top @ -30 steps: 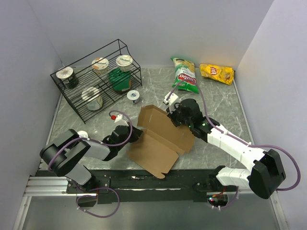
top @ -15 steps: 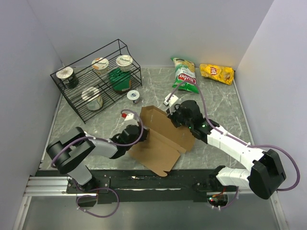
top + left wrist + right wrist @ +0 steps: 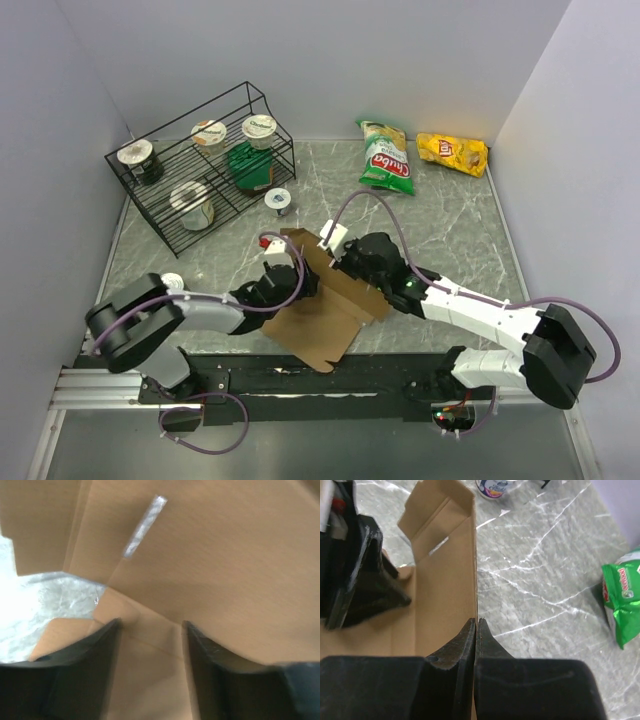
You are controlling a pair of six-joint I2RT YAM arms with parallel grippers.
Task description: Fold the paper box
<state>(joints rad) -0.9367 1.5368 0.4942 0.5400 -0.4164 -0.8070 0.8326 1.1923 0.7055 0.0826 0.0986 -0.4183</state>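
You had the marble table (image 3: 460, 230) carrying the paper box (image 3: 322, 305) at centre frame in the top view, partly folded with one wall raised. The right wrist view showed the right gripper (image 3: 476, 623) pinched closed on that wall's edge. Only the left wrist view showed the left gripper (image 3: 150, 626) spread apart, straddling an inner crease.

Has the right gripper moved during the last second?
Yes. In the top view the right gripper shifted left and nearer, away from the green chip bag, pinching the paper box.
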